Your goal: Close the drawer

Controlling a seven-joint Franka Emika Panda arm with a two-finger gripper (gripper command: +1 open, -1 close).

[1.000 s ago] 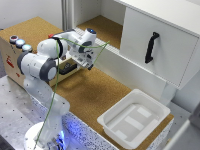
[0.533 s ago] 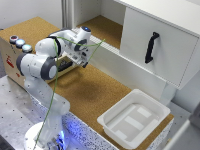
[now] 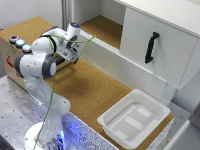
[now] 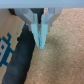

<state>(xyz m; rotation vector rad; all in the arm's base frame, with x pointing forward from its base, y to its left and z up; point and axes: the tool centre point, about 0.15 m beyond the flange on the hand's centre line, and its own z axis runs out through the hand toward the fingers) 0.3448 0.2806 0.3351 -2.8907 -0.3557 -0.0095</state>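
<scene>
The drawer (image 4: 16, 55) shows in the wrist view as a pale wooden front with a thick black handle, lying just beside the gripper (image 4: 41, 44). Its two pale fingers (image 4: 37, 31) run down to tips that meet, so the gripper looks clenched with nothing between the tips. They point at the cork surface (image 3: 95, 87) near the drawer's open side. A blue printed pattern on pale wood lies next to the black handle.

In the exterior view the gripper (image 3: 74, 54) sits at the front of the tan wooden box (image 3: 9, 57), which stands at the exterior view's left and carries round coloured buttons (image 3: 20, 42) on top. The arm (image 3: 37, 65) covers most of the box's front, so the drawer itself is hidden there and how far out it stands cannot be read from that view.

The drawer is not yet shut. The gripper seems placed to push against its front, and part of the push inward looks left to do.

Further off, a white plastic tray (image 3: 159, 111) lies well apart on the cork, and a white cabinet panel with black handle (image 3: 151, 47) stands beyond.
</scene>
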